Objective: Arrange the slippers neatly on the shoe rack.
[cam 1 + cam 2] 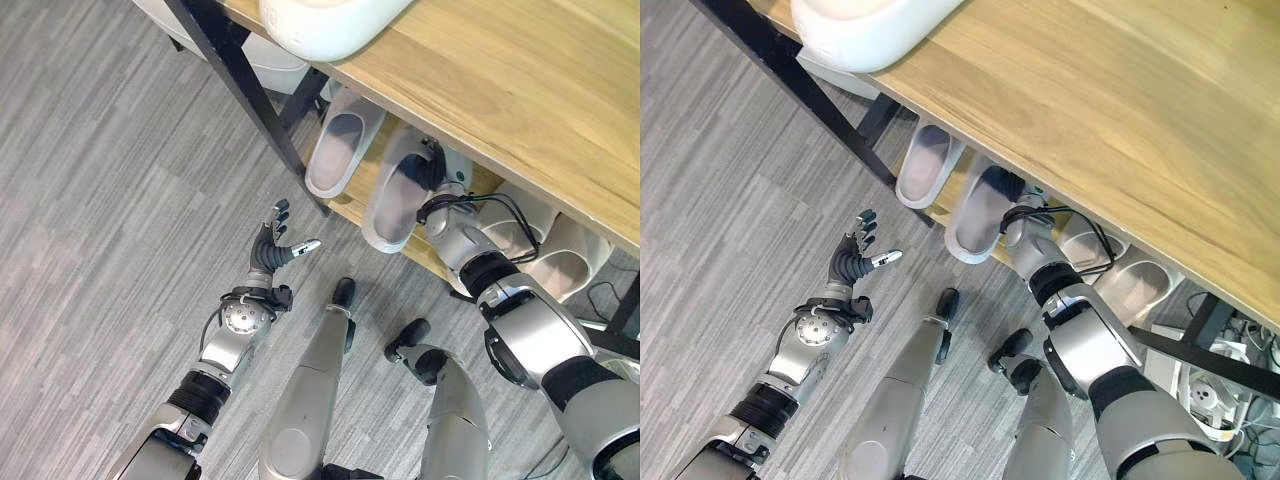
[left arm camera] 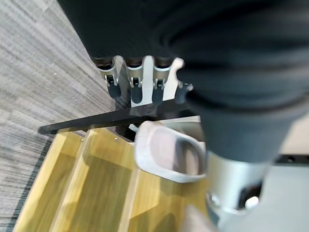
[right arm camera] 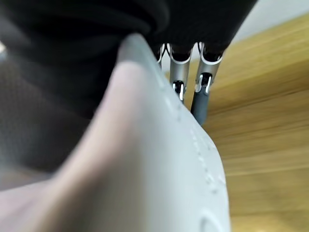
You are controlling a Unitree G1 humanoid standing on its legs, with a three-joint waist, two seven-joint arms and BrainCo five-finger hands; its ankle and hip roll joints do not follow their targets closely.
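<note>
- The shoe rack [image 1: 520, 110] has a light wooden top board on a black metal frame, with a lower wooden shelf [image 1: 372, 175] beneath it, standing on grey plank floor [image 1: 110, 190].
- Pale grey slippers sit in a row on the lower shelf, their open ends facing out over its front edge.
- The leftmost slipper [image 1: 338, 152] lies just beside the rack's black leg [image 1: 250, 95].
- The second slipper [image 1: 398, 190] lies next to it, overhanging the shelf's front edge.
- The right hand [image 1: 436, 168] is at this second slipper, its fingers [image 3: 202, 92] straight along the slipper's side in the right wrist view; whether the thumb clasps it cannot be told.
- More slippers [image 1: 560, 262] lie further right on the shelf, partly behind the right arm.
- The left hand [image 1: 276, 243] hangs over the floor, well apart from the rack, fingers spread and holding nothing.
- A white moulded object [image 1: 325, 22] rests on the top board's left end.
</note>
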